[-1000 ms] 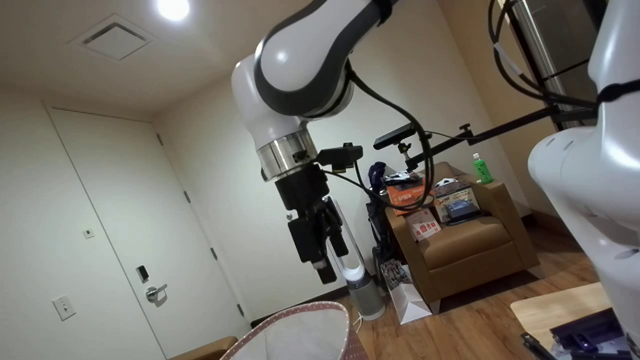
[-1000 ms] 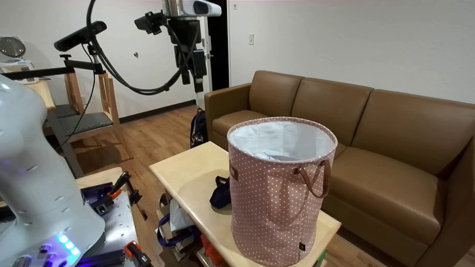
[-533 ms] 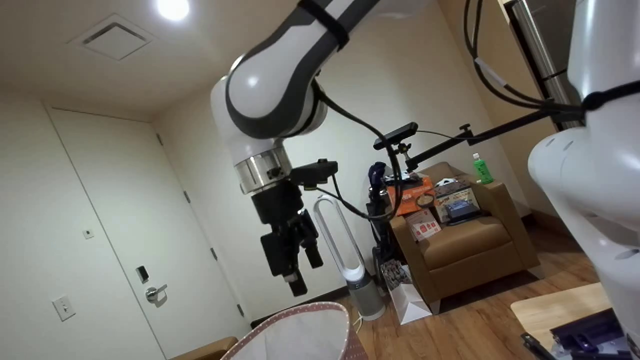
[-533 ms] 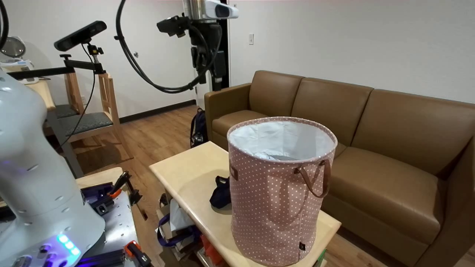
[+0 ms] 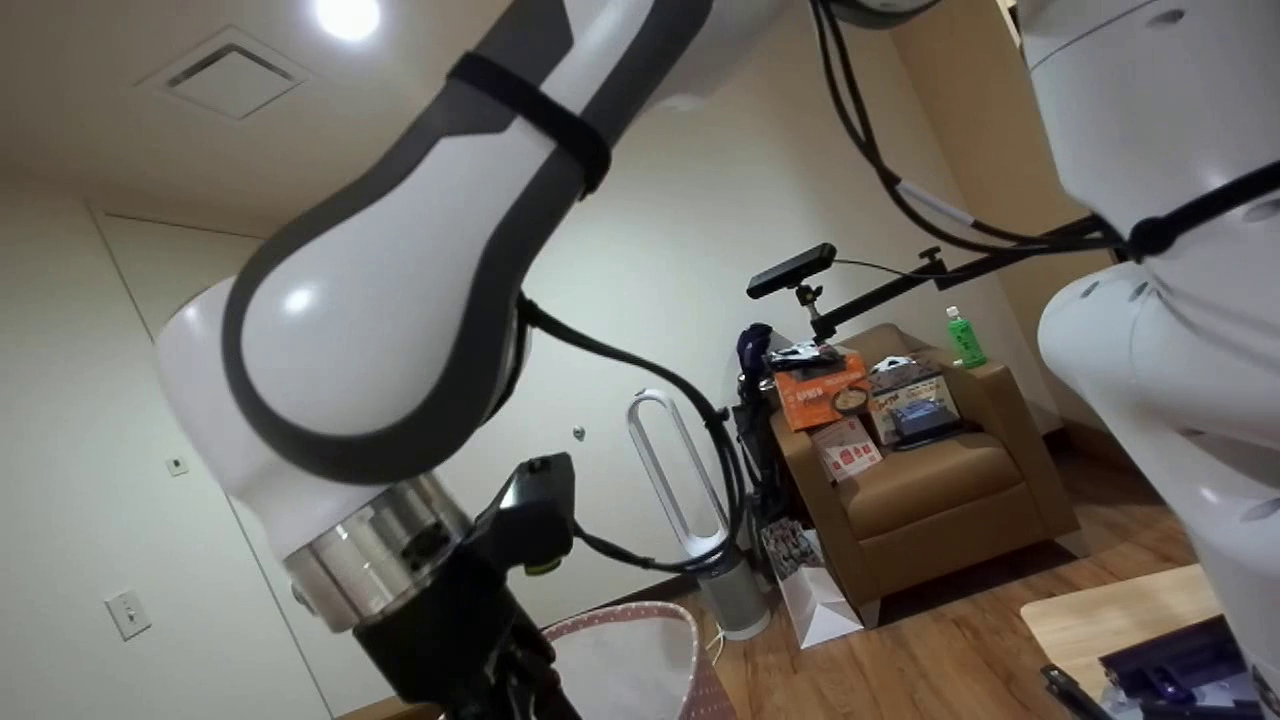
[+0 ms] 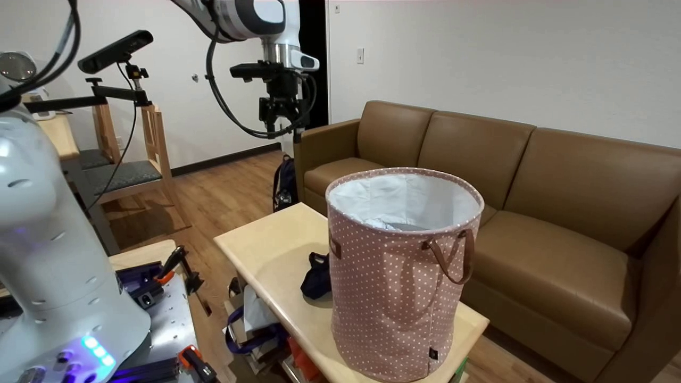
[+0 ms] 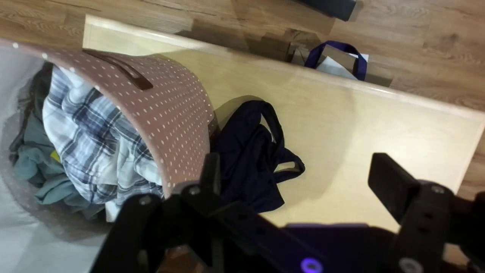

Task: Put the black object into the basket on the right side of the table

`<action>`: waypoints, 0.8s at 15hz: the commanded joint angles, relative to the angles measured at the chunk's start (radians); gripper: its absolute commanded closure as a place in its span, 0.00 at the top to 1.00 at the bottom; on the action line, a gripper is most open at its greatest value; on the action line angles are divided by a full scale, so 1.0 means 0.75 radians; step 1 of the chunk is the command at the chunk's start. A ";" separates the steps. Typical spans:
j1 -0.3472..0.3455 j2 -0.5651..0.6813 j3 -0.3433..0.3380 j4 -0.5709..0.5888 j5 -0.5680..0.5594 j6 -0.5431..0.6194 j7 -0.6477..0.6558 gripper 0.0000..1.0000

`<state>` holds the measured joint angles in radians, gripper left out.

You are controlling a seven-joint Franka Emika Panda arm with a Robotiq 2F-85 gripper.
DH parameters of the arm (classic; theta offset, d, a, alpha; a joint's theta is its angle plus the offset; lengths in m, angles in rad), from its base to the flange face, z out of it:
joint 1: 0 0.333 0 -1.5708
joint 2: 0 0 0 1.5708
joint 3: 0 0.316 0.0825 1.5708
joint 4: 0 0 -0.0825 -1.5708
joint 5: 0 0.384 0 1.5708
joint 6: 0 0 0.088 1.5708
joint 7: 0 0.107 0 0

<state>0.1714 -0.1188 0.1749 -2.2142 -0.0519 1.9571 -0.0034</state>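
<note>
The black object is a dark navy-black cloth bag with loop handles (image 6: 317, 279), lying crumpled on the light wooden table (image 6: 266, 239) against the basket's side. It also shows in the wrist view (image 7: 246, 163). The basket (image 6: 391, 303) is tall, pink with white dots, and stands upright on the table; its wall also shows in the wrist view (image 7: 174, 110) and its pale inside in an exterior view (image 5: 625, 665). My gripper (image 7: 299, 176) is open, with nothing between its fingers. It hangs well above the table (image 6: 283, 132); in the wrist view its left finger overlaps the bag.
Plaid and teal clothes (image 7: 91, 140) lie inside the basket. A brown sofa (image 6: 558, 255) stands behind the table. Bags (image 6: 255, 319) sit below the table's near edge. A camera on a bar (image 6: 114, 51) stands beside the arm. The basket's rim (image 6: 404, 170) rises high above the table.
The arm has swung, and the gripper has moved down and left, nearer the camera, in an exterior view. The gripper has turned so both fingers show. Bag and basket have not moved.
</note>
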 commanded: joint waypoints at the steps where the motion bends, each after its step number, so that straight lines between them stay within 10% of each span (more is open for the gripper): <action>1: 0.006 0.034 0.006 0.027 -0.018 -0.009 0.000 1.00; 12: 0.030 0.423 0.007 0.061 -0.108 0.184 0.114 1.00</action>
<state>0.1836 0.1035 0.1859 -2.1728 -0.0739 1.9970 0.0360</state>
